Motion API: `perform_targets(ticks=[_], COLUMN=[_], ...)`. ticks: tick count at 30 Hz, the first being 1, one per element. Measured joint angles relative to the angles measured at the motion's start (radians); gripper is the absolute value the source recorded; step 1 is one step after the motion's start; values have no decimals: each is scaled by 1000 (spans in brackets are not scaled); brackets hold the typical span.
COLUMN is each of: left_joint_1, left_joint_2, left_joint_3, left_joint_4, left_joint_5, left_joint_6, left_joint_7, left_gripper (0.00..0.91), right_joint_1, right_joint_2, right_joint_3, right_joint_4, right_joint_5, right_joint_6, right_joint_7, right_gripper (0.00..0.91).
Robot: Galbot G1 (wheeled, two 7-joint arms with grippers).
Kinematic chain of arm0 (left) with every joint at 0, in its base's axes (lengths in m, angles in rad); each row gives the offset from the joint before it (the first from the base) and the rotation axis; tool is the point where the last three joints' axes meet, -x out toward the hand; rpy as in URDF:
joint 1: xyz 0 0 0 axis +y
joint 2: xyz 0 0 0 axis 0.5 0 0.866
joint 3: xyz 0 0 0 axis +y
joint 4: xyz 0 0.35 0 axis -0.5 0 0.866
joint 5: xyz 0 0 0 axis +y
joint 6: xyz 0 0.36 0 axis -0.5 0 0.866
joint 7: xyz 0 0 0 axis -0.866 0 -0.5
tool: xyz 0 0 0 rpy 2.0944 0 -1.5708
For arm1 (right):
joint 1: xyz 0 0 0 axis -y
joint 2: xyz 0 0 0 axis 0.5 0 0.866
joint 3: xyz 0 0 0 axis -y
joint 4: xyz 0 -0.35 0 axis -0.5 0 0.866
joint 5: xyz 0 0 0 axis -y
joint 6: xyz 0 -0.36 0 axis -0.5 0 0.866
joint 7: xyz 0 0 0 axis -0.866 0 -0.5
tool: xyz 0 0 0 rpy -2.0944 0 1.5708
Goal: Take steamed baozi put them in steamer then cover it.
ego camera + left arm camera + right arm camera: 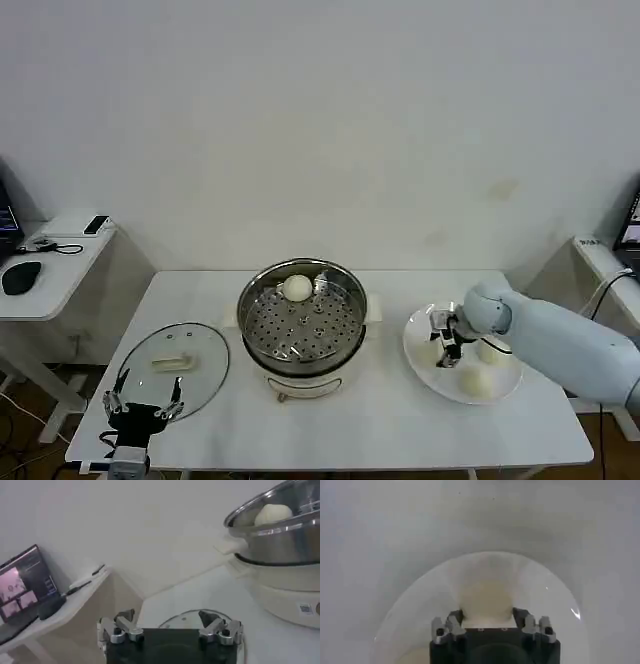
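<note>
A white worktop (380, 430) carries a round shiny stainless-steel steamer (302, 318) with one cream-white baozi (297, 288) on its perforated tray. The right pincer (491, 622) is down on a flat white round plate (425, 362), its fingers closed around another smooth baozi (487, 597). The left pincer (143, 407) hangs spread open and empty beside the round clear glass cover (195, 362) lying flat.

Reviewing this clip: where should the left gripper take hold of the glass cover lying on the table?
By the pale bar handle at the middle of the cover, coming straight down with the fingers across its narrow width. The cover lies flat, so the rim offers no purchase. The left gripper hovers open at its near edge.
</note>
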Motion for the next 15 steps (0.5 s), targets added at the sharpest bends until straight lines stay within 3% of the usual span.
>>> perform_targets(ticks=[15], left_joint_1=[3], left_joint_2=[-2], left_joint_3=[12], left_joint_4=[-18], left_joint_5=[2], left_joint_6=[3], left_joint_7=[0], left_gripper=[907], right_joint_1=[142], right_joint_2=[-27], right_joint_3=[-14], right_joint_4=[13], right_joint_5=[34], right_joint_6=[44], right_joint_7=[-55], right_gripper=[655])
